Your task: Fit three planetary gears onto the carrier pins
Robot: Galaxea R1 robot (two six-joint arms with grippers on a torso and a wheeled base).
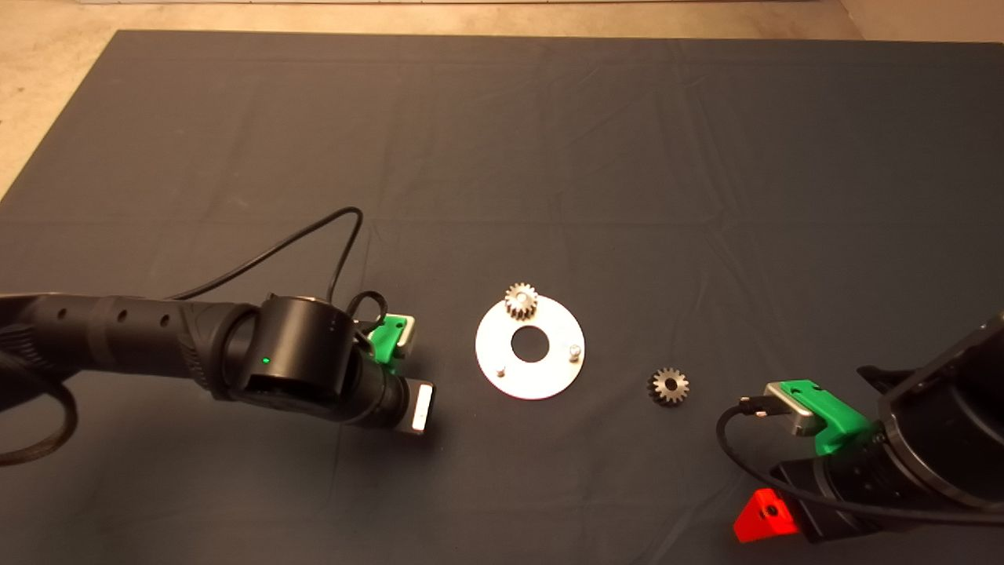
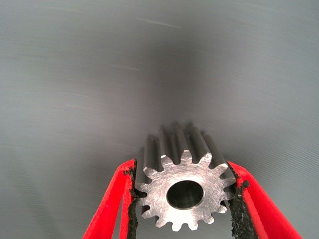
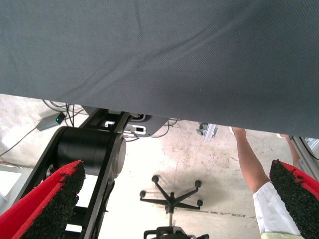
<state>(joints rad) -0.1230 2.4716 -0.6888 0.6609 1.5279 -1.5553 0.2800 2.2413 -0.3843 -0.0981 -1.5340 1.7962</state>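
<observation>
From above, you see the dark mat (image 1: 502,141) with wide bare cloth on all sides of the carrier disc (image 1: 530,347). One planetary gear (image 1: 521,301) sits on the disc's far pin; two carrier pins (image 1: 575,351) stand bare. A second gear (image 1: 668,386) lies on the mat between the disc and the right gripper (image 1: 765,518), which waits at the lower right edge, cut off there. The left gripper (image 1: 420,408) hangs just beside the disc's left rim; its fingers are hidden under the wrist here.

In the left wrist view, the left gripper (image 2: 184,199) pinches a third gear (image 2: 185,191) by its teeth, probably lifted off the mat, though this is hard to judge.

In the right wrist view, the fingers (image 3: 50,199) are spread wide with nothing between them. Beyond the mat edge you see the floor, an office chair base (image 3: 172,196) and a person's leg (image 3: 251,164).
</observation>
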